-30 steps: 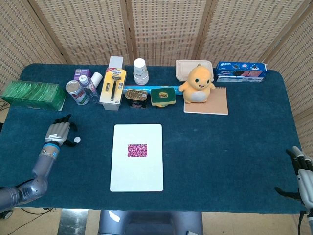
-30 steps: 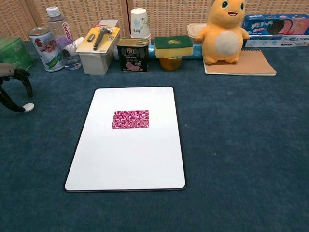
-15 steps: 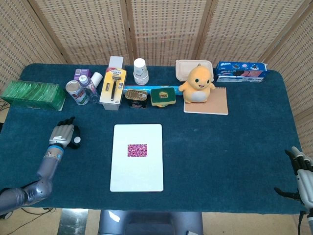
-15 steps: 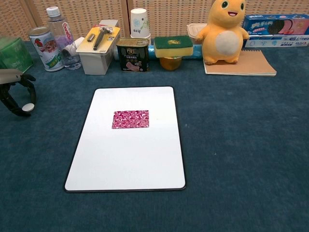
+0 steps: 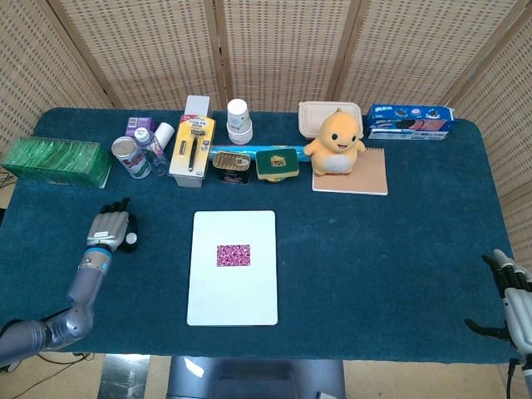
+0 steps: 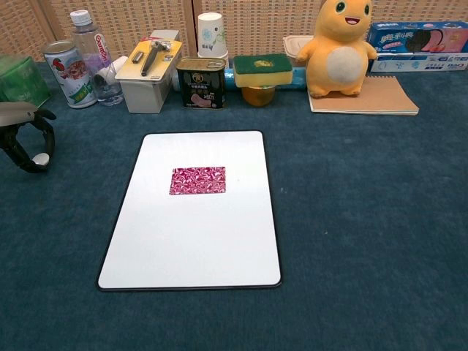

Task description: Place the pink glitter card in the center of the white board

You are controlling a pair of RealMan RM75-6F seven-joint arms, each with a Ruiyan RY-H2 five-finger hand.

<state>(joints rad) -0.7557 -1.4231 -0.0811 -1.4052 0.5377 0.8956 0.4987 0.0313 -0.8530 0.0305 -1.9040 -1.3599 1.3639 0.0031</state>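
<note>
pink glitter card (image 6: pixel 198 180) lies flat near centre of white board (image 6: pixel 191 241); left hand (image 5: pixel 111 226) fingers curled around a small white object; right hand (image 5: pixel 514 293) fingers spread, empty. withdraw clear of board.

The words on the can (image 6: pixel 65 72), the tin (image 6: pixel 200 82) and the blue box (image 6: pixel 415 44) are too small to read.

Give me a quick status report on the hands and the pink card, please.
Left hand curled around a small white object, off the board. Right hand open at table edge. Pink glitter card flat on white board, near center. Nothing blocking.
</note>
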